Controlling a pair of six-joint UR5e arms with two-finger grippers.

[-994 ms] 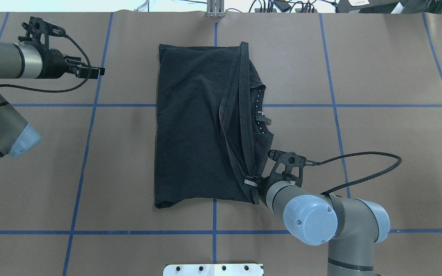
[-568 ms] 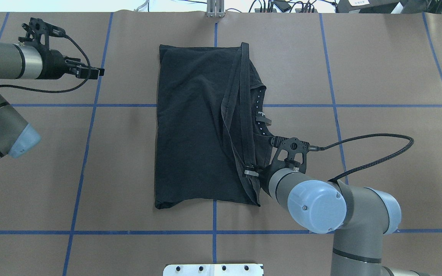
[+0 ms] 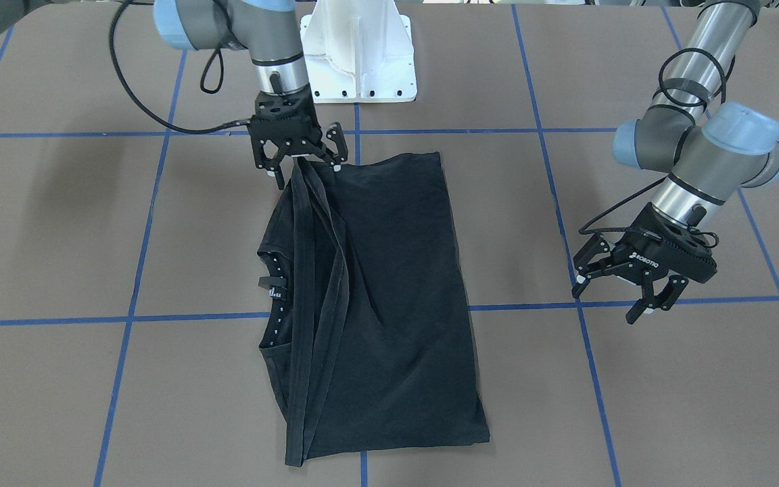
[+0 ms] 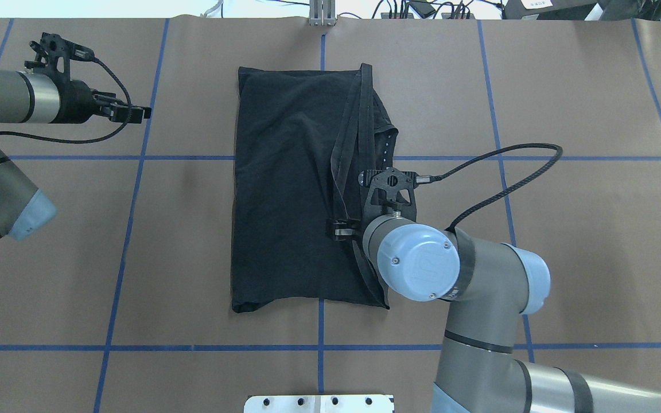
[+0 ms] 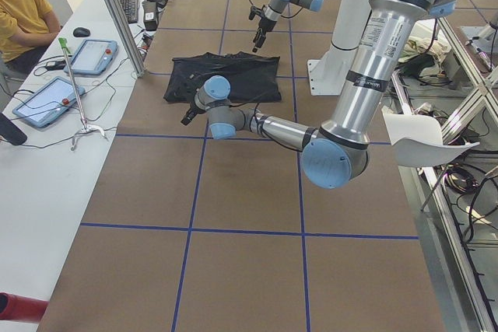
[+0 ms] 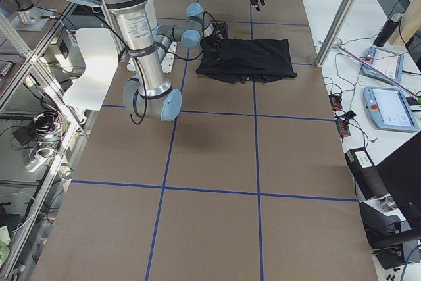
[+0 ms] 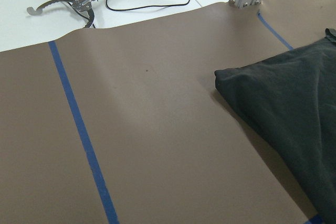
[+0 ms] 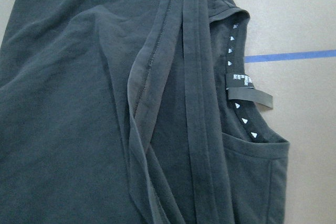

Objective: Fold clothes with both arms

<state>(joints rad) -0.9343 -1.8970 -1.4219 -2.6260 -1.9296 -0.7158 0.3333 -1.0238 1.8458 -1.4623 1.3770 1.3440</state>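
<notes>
Plainly, the black T-shirt is light, limp cloth. It lies folded lengthwise in the middle of the brown surface, with its stitched hem doubled back along the robot's right edge and the collar label showing beside it. It will likely sag from any single pinch, and its layers may slide over each other. The firmest places to hold look like the hem band or a corner, with one hand at each end of an edge.

The left hand hovers with its fingers apart over bare surface, well clear of the shirt. The right hand hovers near the robot-side end of the hem, with no cloth between its spread fingers.
</notes>
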